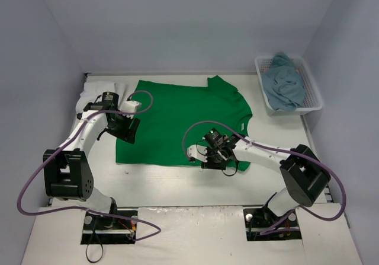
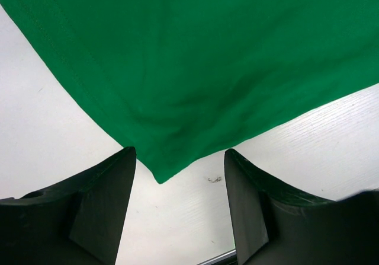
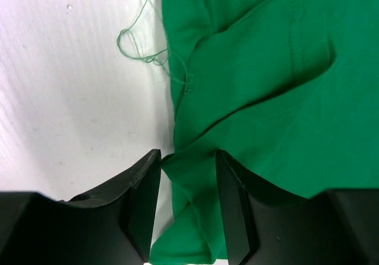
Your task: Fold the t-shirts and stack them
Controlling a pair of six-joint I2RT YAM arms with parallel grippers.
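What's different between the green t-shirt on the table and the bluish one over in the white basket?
The green t-shirt is bright green; the teal-blue t-shirt is a dull, greyish blue. The green t-shirt lies spread out nearly flat on the table; the teal-blue t-shirt sits crumpled in a heap in the basket. Both are plain, soft cloth.
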